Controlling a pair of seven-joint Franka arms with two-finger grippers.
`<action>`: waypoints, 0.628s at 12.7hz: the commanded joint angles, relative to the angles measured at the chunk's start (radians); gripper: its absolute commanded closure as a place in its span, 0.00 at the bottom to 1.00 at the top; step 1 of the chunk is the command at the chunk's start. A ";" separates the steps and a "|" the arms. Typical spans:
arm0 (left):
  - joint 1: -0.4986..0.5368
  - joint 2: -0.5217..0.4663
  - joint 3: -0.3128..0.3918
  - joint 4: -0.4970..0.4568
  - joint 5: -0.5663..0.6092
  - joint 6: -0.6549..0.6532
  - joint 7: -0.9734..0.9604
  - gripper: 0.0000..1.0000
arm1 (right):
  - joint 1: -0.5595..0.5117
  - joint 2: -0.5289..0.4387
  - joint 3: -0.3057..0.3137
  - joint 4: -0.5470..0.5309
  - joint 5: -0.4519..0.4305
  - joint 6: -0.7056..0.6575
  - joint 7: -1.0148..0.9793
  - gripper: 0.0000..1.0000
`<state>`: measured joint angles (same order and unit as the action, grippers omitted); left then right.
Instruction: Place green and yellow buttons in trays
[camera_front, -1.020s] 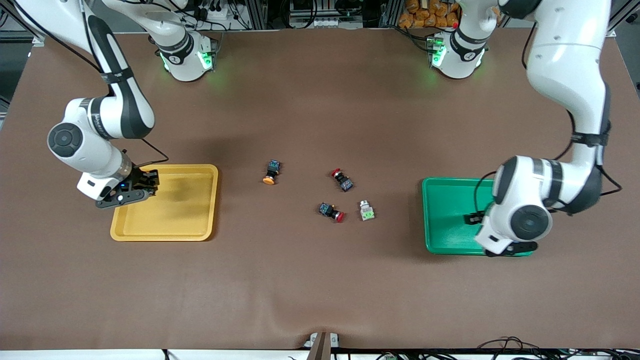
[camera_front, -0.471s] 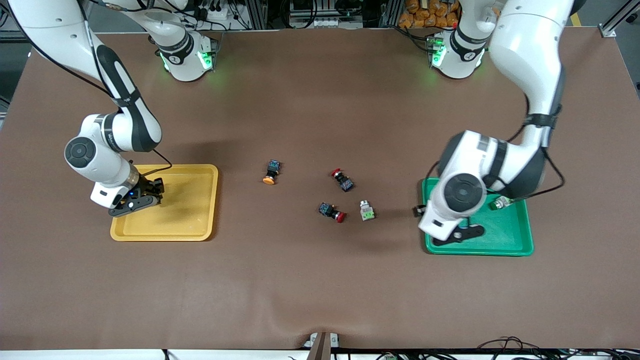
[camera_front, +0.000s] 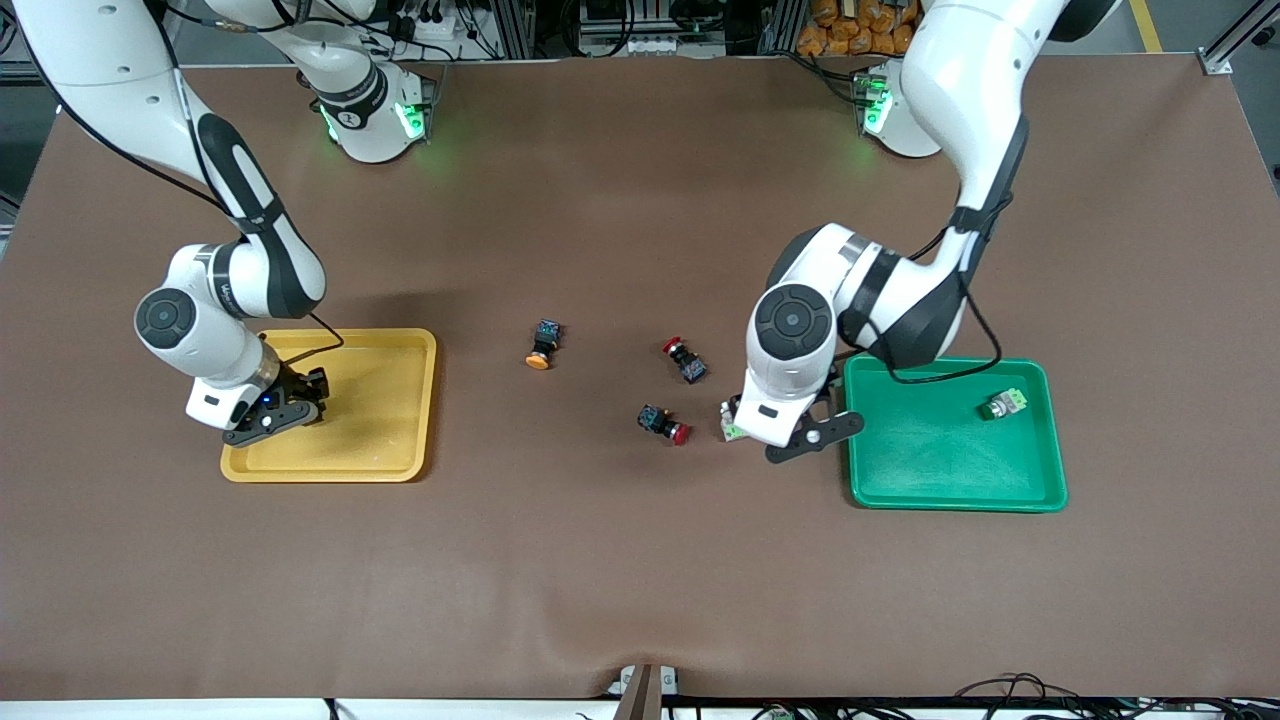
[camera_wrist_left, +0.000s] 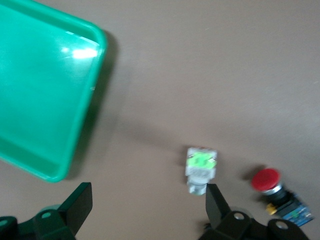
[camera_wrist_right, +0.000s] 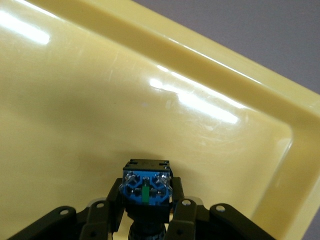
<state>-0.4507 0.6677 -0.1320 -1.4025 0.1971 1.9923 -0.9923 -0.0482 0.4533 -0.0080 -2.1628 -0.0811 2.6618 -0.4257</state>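
My right gripper (camera_front: 303, 393) is low over the yellow tray (camera_front: 400, 400), shut on a black-bodied button with a blue end (camera_wrist_right: 145, 187); its cap is hidden. The tray fills the right wrist view (camera_wrist_right: 100, 90). My left gripper (camera_front: 790, 438) is open over the table, between the green tray (camera_front: 940, 470) and a whitish button with a green end (camera_front: 730, 428). In the left wrist view that button (camera_wrist_left: 201, 169) lies beside one finger (camera_wrist_left: 216, 202), just inside the gap. A second green button (camera_front: 1003, 403) lies in the green tray. A yellow-capped button (camera_front: 541, 346) lies mid-table.
Two red-capped black buttons lie mid-table: one (camera_front: 685, 360) farther from the front camera, one (camera_front: 665, 424) next to the green-ended button, also in the left wrist view (camera_wrist_left: 274, 186). The green tray's corner (camera_wrist_left: 60, 115) is close to my left gripper.
My left arm swung out of the green tray toward mid-table, leaving a green button in the tray. My right gripper shifted slightly over the yellow tray, still holding its button.
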 joint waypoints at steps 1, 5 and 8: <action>-0.020 0.077 0.008 0.004 -0.027 0.164 -0.051 0.00 | -0.021 0.019 0.013 0.014 -0.028 0.030 -0.031 0.58; -0.019 0.131 0.008 -0.056 -0.012 0.299 -0.049 0.00 | -0.030 0.019 0.013 0.012 -0.025 0.046 -0.077 0.26; -0.025 0.173 0.008 -0.059 -0.012 0.306 -0.028 0.00 | -0.028 0.009 0.013 0.006 -0.023 0.030 -0.074 0.10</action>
<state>-0.4666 0.8290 -0.1316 -1.4527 0.1893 2.2826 -1.0391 -0.0537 0.4656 -0.0082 -2.1547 -0.0814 2.6789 -0.4762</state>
